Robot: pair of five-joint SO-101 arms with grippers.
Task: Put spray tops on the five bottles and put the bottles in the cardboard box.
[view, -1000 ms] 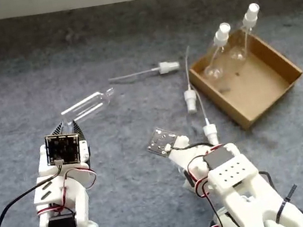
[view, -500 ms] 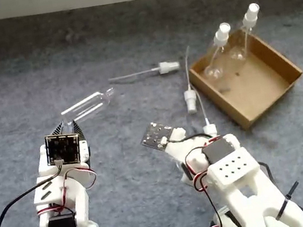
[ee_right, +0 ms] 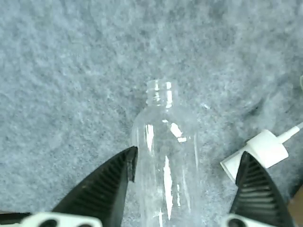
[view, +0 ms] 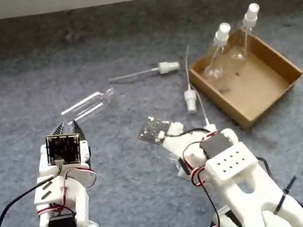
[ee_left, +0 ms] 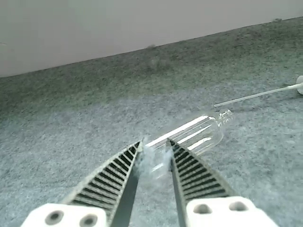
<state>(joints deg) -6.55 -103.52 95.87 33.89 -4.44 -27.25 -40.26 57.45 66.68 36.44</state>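
Cardboard box: brown, shallow, open, on your right side.
Capped bottle and second capped bottle lean on its far rim, white tops up.
Uncapped bottle: clear, on its side, just beyond your left gripper's shut fingertips.
Other uncapped bottle: lies on carpet between your right gripper's spread fingers (mouth pointing away).
Loose spray top and second spray top lie between bottles and box.
Third spray top lies just beside other uncapped bottle.

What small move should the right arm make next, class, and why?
Probably close the right gripper on the bottle. Its fingers stand wide open on either side of that bottle, which lies bare-necked on the carpet, a spray top beside it. The left gripper is shut without a bottle, so this one likely needs a grip before capping.
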